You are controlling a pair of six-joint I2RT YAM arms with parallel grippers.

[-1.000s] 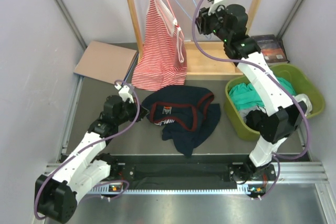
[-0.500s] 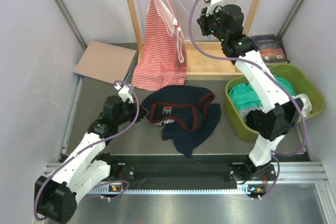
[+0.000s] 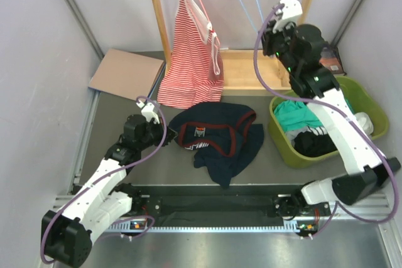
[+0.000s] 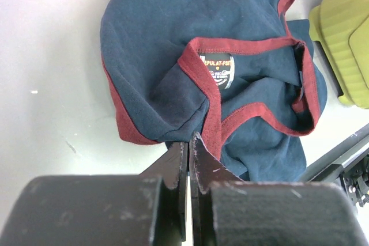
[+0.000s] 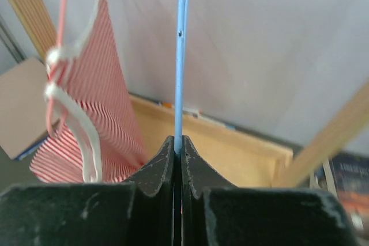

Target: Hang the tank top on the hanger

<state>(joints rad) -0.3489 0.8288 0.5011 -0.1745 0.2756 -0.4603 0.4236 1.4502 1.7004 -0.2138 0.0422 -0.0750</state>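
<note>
The dark navy tank top [image 3: 220,136] with dark red trim lies crumpled on the grey table, label facing up [image 4: 173,44]. My left gripper [image 3: 167,136] rests low at its left edge. Its fingers are shut [image 4: 190,141], the tips touch the trimmed hem, and no cloth shows between them. The thin light-blue hanger [image 3: 256,12] hangs high at the back. My right gripper [image 3: 265,28] is shut on its wire. In the right wrist view the blue wire [image 5: 180,56] rises straight out of the closed gripper [image 5: 178,141].
A red-and-white striped top [image 3: 191,54] hangs on the wooden rack [image 3: 157,10] left of the hanger, above the rack's wooden base [image 3: 251,70]. A lime-green bin [image 3: 370,105] holding a green garment [image 3: 295,114] stands at the right. Cardboard [image 3: 125,73] lies back left.
My right gripper closed on the blue hanger and carried it to the right, away from the striped top. The left arm and the tank top have not moved.
</note>
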